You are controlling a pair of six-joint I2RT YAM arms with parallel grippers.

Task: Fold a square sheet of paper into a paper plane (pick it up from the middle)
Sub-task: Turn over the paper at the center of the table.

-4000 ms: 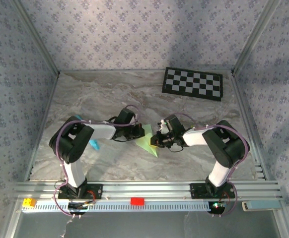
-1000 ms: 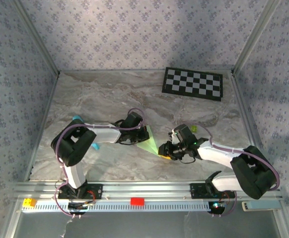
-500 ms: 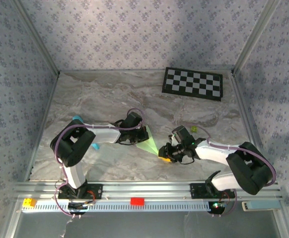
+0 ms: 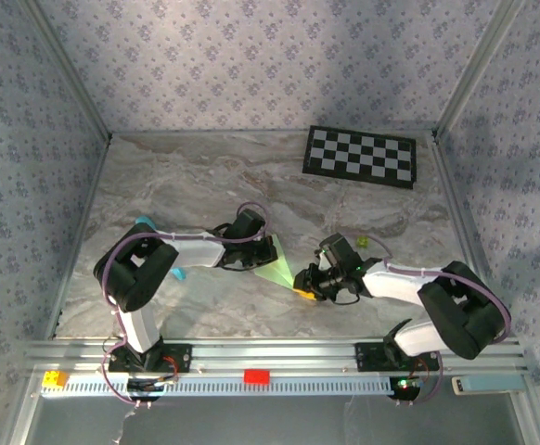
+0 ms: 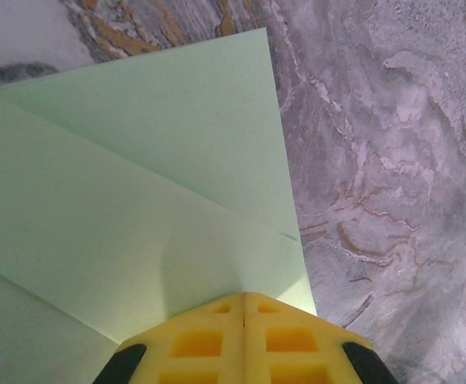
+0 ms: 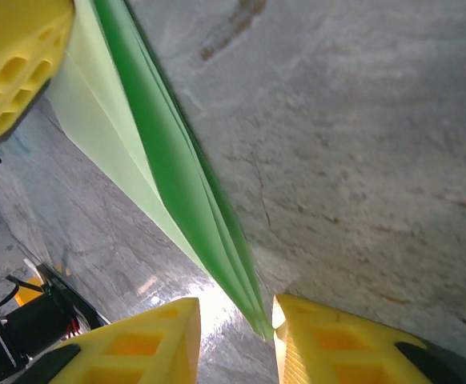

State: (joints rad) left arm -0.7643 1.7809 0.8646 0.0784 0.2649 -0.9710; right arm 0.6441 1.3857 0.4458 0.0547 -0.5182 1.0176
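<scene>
The mint-green paper sheet (image 4: 276, 270), folded into a layered wedge, lies mid-surface on the marbled surface (image 4: 186, 185) between my two pincers. In the right wrist view its stacked edges run down to a sharp tip. That tip sits in the gap of my right pincer (image 6: 237, 310), whose jaws stand narrowly apart with neither pad visibly on the paper. My left pincer (image 5: 243, 320) is closed, tips together, and bears on the broad end of the sheet. I cannot tell whether a layer is nipped between them.

Risks noted:
- The tip is slim and off-centre in the right gap, so closing here could catch only some layers and splay the fold, or crush the point.
- If the right pincer draws the tip away while the left pins the other end, thin paper may tear or buckle.
- If the left hold proves light, the sheet could skate on the smooth surface and the next crease would run skew.
- The right pads ride low and may scrape the surface.
</scene>
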